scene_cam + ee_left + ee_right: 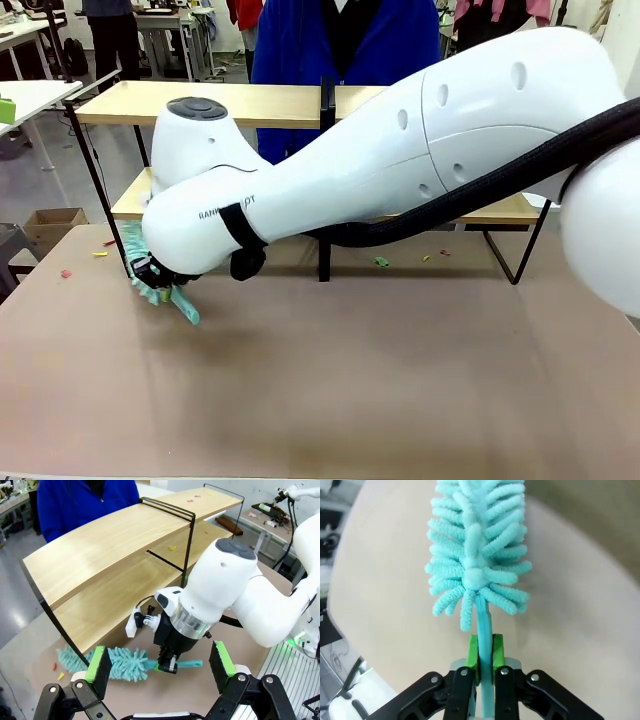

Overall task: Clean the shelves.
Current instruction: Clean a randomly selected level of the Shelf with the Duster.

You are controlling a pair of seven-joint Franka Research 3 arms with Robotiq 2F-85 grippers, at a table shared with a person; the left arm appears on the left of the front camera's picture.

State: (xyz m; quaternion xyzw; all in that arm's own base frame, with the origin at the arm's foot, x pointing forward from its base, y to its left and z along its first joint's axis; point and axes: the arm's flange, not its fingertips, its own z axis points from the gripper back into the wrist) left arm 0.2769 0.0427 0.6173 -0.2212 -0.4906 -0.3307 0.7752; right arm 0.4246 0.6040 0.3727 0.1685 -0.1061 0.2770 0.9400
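The shelves (260, 103) stand across the far half of the table, two pale wooden boards in a thin black frame; the left wrist view shows them (110, 545) from the side. My right arm reaches across to their left end. Its gripper (150, 272) is shut on the handle of a teal fluffy duster (185, 305), low over the table by the frame's left leg. In the right wrist view the green pads (472, 652) clamp the thin handle, and the duster head (477, 545) points away. My left gripper (160, 662) hangs open above, facing the right gripper (167, 666) and the duster (122, 662).
Small coloured scraps lie on the table (381, 262), (66, 272), and one yellow scrap sits on the lower board (172, 547). A person in a blue coat (340, 40) stands behind the shelves. A cardboard box (50, 225) sits on the floor at left.
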